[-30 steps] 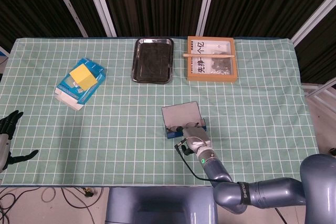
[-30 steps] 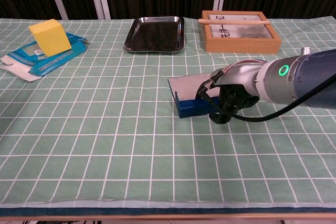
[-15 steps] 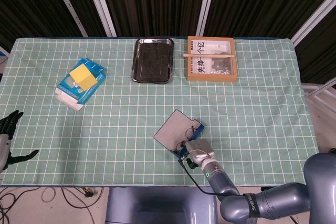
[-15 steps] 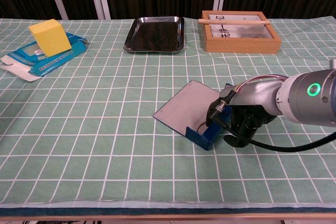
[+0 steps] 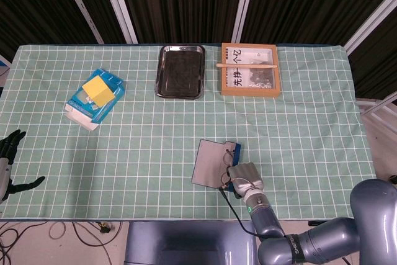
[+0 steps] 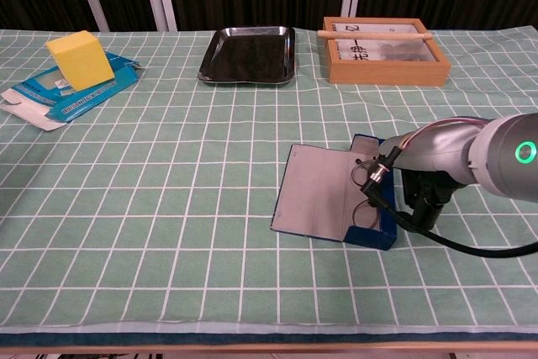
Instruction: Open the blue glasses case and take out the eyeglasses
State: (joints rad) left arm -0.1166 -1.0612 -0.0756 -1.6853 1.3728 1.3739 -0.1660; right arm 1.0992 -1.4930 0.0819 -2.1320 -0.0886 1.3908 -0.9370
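At the table's near edge, the right hand [image 6: 424,195] rests against the right side of the blue case [image 6: 370,199], fingers curled down beside it; whether they grip it cannot be told. The case lies open, lid [image 6: 313,199] flat to the left, eyeglasses [image 6: 367,176] inside. Left hand [image 5: 8,153] hangs empty, fingers spread; a tray [image 6: 248,55] and wooden box [image 6: 385,52] sit far behind.

left of case: bare counter [image 6: 168,208] up to the glasses case [image 6: 336,199], flat lid on that side
right of case: right hand [image 6: 429,195] blocks
behind case: open cloth, then black tray [image 6: 248,54] and wooden box [image 6: 384,62]
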